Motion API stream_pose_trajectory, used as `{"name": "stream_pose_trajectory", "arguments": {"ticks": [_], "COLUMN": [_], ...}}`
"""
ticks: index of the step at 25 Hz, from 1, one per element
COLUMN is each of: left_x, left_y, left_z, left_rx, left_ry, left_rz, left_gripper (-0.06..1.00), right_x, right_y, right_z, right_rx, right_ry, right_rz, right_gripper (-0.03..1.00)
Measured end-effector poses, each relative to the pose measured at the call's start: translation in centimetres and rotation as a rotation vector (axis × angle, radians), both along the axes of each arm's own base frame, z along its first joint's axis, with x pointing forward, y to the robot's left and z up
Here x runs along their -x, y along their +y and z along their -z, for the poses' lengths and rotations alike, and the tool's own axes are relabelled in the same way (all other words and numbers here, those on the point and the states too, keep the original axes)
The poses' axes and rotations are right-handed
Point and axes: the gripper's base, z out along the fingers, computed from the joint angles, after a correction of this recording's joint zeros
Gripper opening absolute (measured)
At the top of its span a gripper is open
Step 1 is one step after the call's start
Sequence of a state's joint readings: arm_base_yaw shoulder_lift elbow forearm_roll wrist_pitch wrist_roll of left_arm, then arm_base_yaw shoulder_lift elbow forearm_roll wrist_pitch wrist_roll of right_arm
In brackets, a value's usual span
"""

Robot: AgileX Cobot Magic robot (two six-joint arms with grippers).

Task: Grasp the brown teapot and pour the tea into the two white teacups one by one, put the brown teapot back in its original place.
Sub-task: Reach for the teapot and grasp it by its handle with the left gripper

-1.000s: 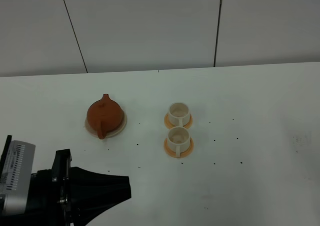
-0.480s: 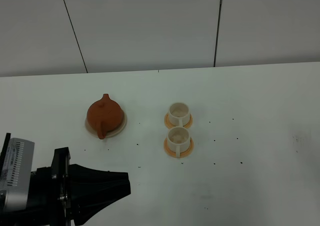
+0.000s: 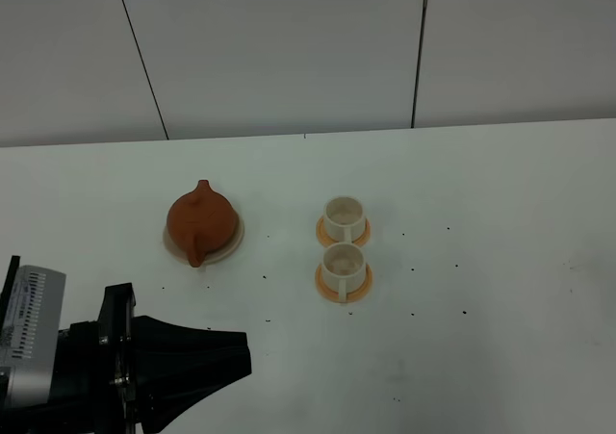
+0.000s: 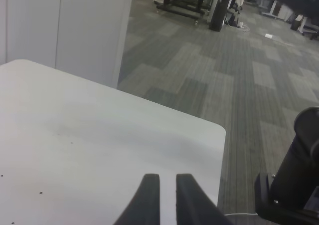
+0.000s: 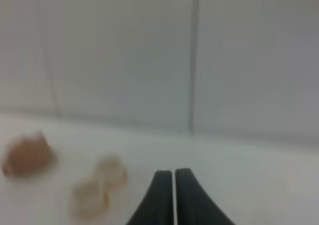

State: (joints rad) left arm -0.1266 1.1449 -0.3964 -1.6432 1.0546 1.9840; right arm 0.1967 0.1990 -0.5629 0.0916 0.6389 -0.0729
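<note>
Left gripper (image 4: 168, 177) shifted slightly; its fingers (image 4: 149, 197) partly cut off.

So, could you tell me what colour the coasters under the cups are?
The coasters are orange, clearest in the exterior high view.

Your teapot (image 3: 201, 219) is orange-brown, its disc (image 3: 227, 251) cream. Far cup (image 3: 344, 215) and near cup (image 3: 344, 259) are cream-white, coasters (image 3: 358, 293) orange. Dark specks dot your white table (image 3: 500, 261).
</note>
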Motion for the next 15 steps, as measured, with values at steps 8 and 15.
{"name": "stream_pose_trajectory", "arguments": {"ticks": [8,15], "left_x": [0.0,0.1], "left_y": [0.0,0.0], "left_z": [0.0,-0.1], "left_rx": [0.004,0.008], "left_ry": [0.000,0.000], "left_rz": [0.006,0.012], "left_gripper": [0.14,0.14], "right_x": [4.4,4.6], "right_y": [-1.8,-2.1], "right_z": [0.7,3.3], "right_rx": [-0.024,-0.017], "right_ry": [0.152,0.206], "right_rz": [0.122,0.152], "right_gripper": [-0.01,-0.01]}}
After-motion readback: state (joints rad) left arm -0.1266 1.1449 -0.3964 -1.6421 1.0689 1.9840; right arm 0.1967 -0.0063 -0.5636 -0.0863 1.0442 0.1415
